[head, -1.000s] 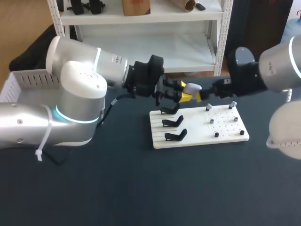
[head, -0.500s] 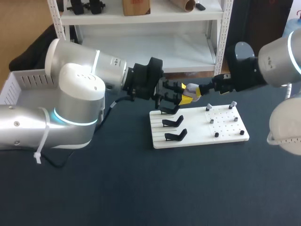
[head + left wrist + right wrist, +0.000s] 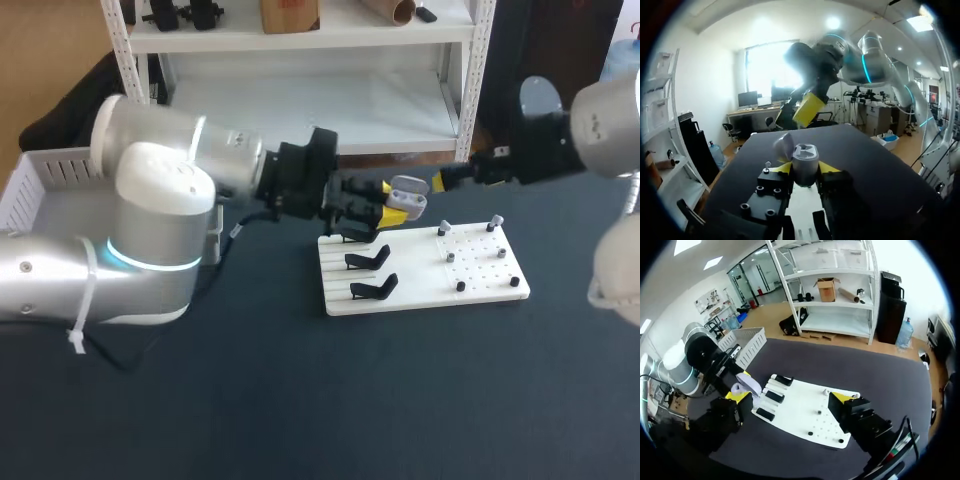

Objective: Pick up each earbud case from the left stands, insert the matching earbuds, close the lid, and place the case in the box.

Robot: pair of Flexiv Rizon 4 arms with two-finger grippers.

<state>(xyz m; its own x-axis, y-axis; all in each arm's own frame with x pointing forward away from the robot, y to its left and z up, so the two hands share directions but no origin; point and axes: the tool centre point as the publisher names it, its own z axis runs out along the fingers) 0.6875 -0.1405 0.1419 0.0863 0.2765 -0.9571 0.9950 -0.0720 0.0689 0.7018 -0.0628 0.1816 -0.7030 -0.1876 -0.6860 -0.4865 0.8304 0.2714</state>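
1. Head view: L gripper (image 3: 388, 207) is clenching the earbud case (image 3: 408, 189), lid up, above the far-left corner of the white board (image 3: 420, 275), over the black stands (image 3: 367, 260), which are looking bare. R gripper (image 3: 440, 181) is hanging near the case, apart from it. The box (image 3: 50, 175) is sitting well off to the left.
2. L wrist view: yellow fingertips (image 3: 781, 167) are pressing the case (image 3: 805, 162) from both sides, and the lid (image 3: 784, 145) is standing open. Can't tell if buds are inside.
3. R wrist view: R gripper (image 3: 790, 397) is gaping wide and carrying nothing.
4. Judgement: the insert-earbuds step is in hand. Next, R should be going for the small pale pieces (image 3: 445, 229) on the board's right part (prob. the buds), pinching one finely and lining it up w/ its socket.
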